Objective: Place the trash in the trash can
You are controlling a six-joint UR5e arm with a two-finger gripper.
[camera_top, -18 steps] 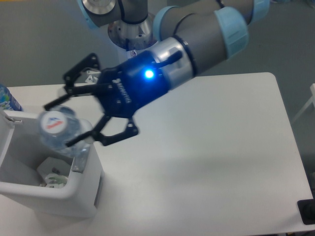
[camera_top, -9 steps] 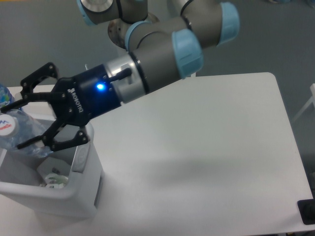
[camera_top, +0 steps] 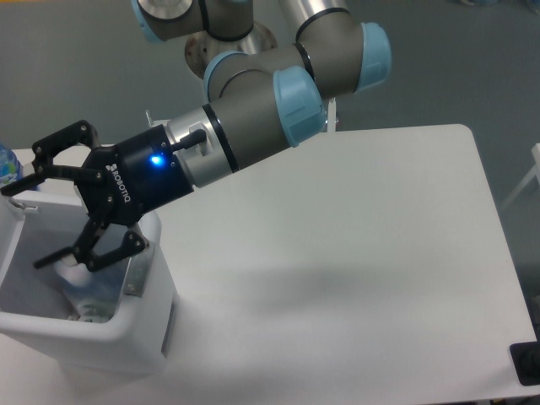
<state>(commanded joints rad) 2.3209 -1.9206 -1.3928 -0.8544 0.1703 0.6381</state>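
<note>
1. My black two-finger hand (camera_top: 21,221) hangs over the boxy white plastic trash can (camera_top: 101,325), fingers spread wide, grasping nothing.
2. The clear plastic bottle (camera_top: 76,274) lies blurred inside the can, below my fingertips.
3. The can stands on the white bench (camera_top: 337,253).

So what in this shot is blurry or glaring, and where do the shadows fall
Camera view: the clear plastic bottle inside the boxy white plastic bin is motion-smeared, its label unreadable; the blue light on the black two-finger hand blooms slightly; a soft arm shadow crosses the white table right of the bin; no harsh glare.
</note>
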